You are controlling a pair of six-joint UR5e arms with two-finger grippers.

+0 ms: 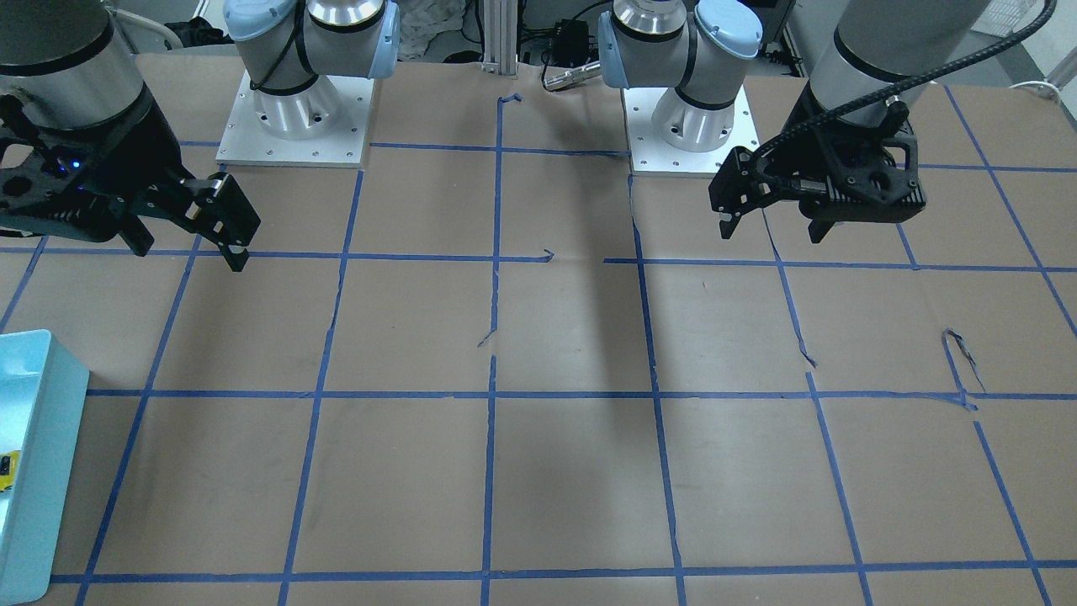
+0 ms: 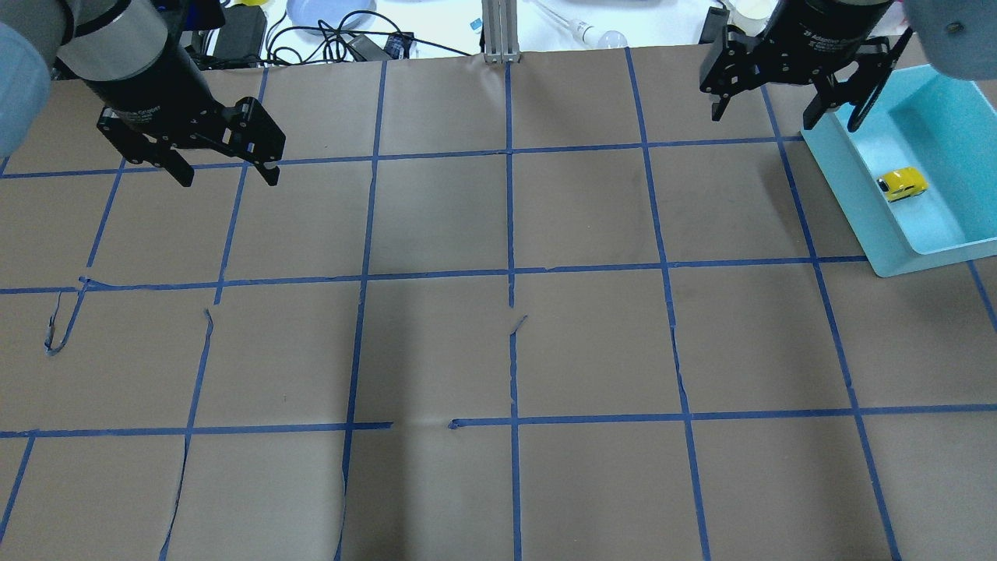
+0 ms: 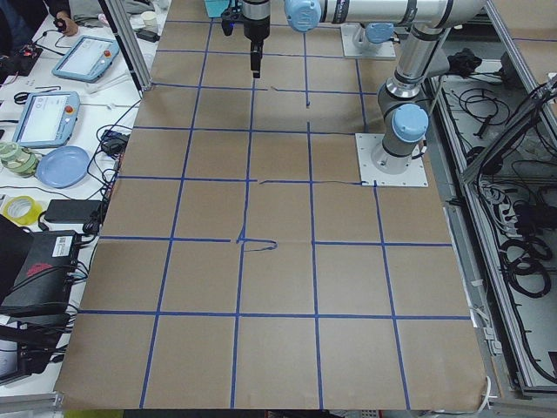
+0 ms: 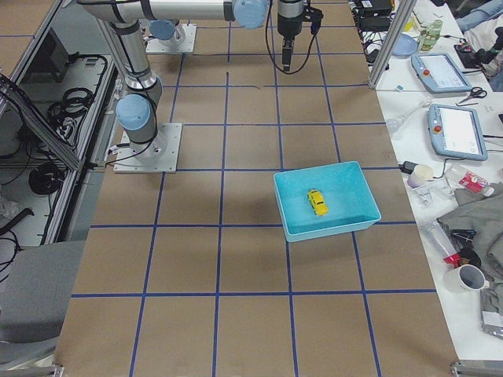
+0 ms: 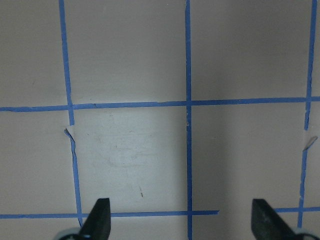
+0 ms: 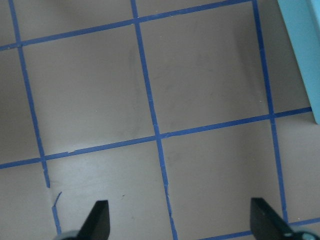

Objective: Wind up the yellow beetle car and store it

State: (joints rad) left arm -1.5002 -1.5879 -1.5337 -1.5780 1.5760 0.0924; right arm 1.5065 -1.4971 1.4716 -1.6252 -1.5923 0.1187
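Observation:
The yellow beetle car (image 2: 902, 185) lies inside a light blue bin (image 2: 849, 204) at the table's right side. It also shows in the exterior right view (image 4: 317, 202) and at the left edge of the front view (image 1: 7, 471). My right gripper (image 2: 767, 118) is open and empty, raised beside the bin's far left corner; its fingertips (image 6: 99, 220) stand wide apart over bare paper. My left gripper (image 2: 230, 179) is open and empty, raised over the far left of the table; it also shows in the front view (image 1: 772, 234).
Brown paper with a blue tape grid (image 2: 510, 273) covers the table. The two arm bases (image 1: 294, 118) (image 1: 690, 126) stand at the robot's edge. Cables and a plate (image 2: 319, 12) lie beyond the far edge. Tablets (image 4: 456, 129) sit on a side bench.

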